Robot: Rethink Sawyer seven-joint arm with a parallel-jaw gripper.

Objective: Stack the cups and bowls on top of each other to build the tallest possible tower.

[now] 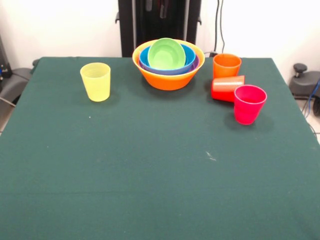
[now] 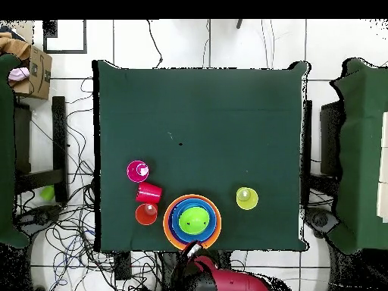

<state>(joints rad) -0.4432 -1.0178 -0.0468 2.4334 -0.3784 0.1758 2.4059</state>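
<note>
A lab — cloth-covered table (image 2: 204, 114), loose cables (image 2: 68, 235) across tiled floor.

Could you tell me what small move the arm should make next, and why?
Probably reach down for the green bowl, which lies inside the other bowls. The bowls are already nested, and the open gripper is close to them.

The table (image 1: 150, 190) is covered by a matt dark green cloth. The nested bowls (image 1: 168, 75) at upper centre are smooth, glossy plastic. The yellow cup (image 1: 95, 81), upper left, is translucent plastic. The orange cup (image 1: 226, 65), red cup (image 1: 227, 88) and pink cup (image 1: 249, 104), upper right, are smooth plastic.
</note>
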